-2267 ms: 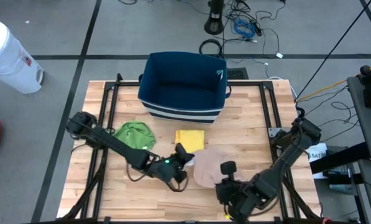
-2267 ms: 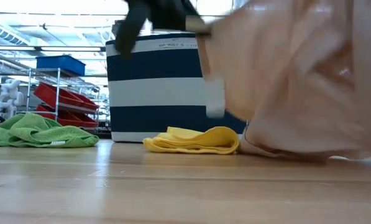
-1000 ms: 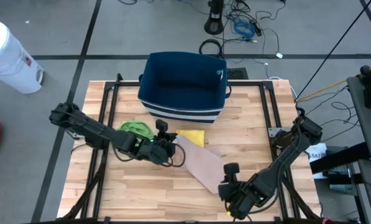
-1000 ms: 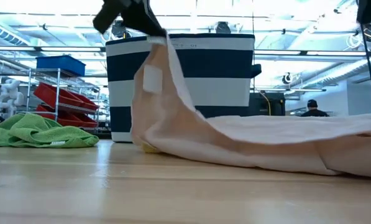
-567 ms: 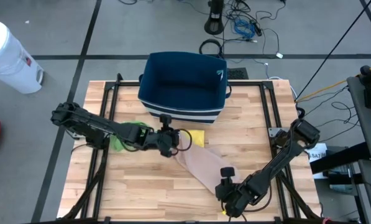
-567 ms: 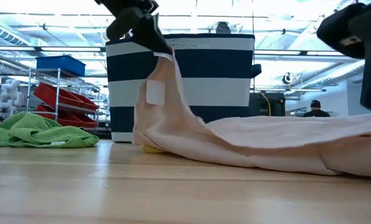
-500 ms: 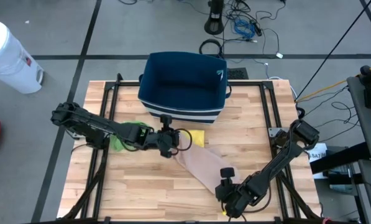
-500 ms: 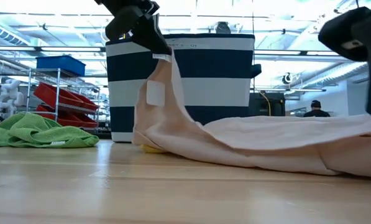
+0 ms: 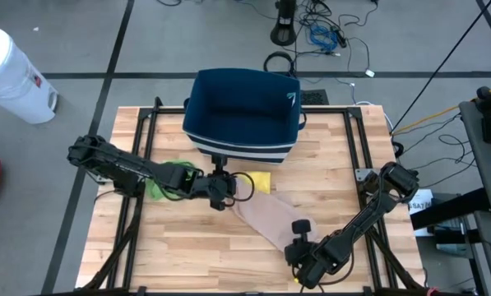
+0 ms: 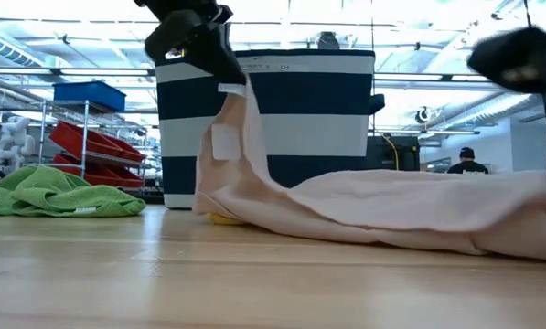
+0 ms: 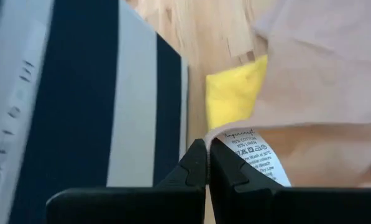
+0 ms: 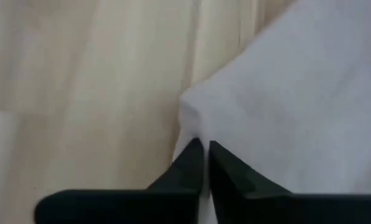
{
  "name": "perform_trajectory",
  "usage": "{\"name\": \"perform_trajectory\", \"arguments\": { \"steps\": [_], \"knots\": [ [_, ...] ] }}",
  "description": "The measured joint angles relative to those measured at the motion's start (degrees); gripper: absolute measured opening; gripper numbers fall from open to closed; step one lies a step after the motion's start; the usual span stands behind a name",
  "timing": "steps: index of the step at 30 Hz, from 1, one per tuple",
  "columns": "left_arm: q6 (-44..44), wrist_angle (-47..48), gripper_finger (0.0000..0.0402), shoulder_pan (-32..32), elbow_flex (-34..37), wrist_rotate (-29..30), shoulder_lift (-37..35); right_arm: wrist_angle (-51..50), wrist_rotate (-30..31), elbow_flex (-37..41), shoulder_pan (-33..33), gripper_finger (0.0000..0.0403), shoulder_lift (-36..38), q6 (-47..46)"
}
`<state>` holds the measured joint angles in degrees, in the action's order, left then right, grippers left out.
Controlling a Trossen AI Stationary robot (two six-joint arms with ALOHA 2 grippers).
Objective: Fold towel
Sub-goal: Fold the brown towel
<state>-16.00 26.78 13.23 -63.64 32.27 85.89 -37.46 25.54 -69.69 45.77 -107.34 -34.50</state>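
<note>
A pale pink towel lies slantwise across the middle of the table, its far corner raised. My left gripper is shut on that raised corner just in front of the striped basket; the low view shows the cloth draping down from it to the wood. My right gripper is down at the towel's near end, shut on a corner there. A folded yellow towel rests flat on the table, partly under the pink one. My left gripper pinches the towel's far corner at the edge beside the care label between its two fingers, slanting down from the table's left. That corner is lifted clear, and the cloth hangs slack below it to the table. My right gripper pinches the towel's near corner between its fingertips, slanting steeply down from the near right. The cloth there lies on the table.
The navy and white basket stands close behind the raised corner. A crumpled green towel lies left of my left gripper. Bare wood stretches along the near left of the table.
My right gripper has come down onto the near end of the towel. My left gripper has turned a little and edged toward the basket with the raised corner, which stays lifted while the rest of the towel stays on the table.
</note>
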Motion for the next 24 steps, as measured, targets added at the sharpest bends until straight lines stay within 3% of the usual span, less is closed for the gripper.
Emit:
{"name": "perform_trajectory", "arguments": {
  "steps": [15, 19, 24],
  "knots": [
    [5.1, 8.8, 0.0, 7.4, 0.0, -0.1, 0.0, -0.3, -0.4, -12.2, 2.5, 0.0001, 7.5, 6.7],
    [5.1, 8.7, 0.0, 7.9, 0.0, -0.1, 0.0, -2.0, -4.7, -12.2, 2.1, 0.0001, 10.4, 3.7],
    [5.2, 8.2, 0.0, 7.4, 0.0, -0.1, 0.0, -9.5, -4.9, -11.0, -0.8, 0.001, 9.8, -1.3]
  ]
}}
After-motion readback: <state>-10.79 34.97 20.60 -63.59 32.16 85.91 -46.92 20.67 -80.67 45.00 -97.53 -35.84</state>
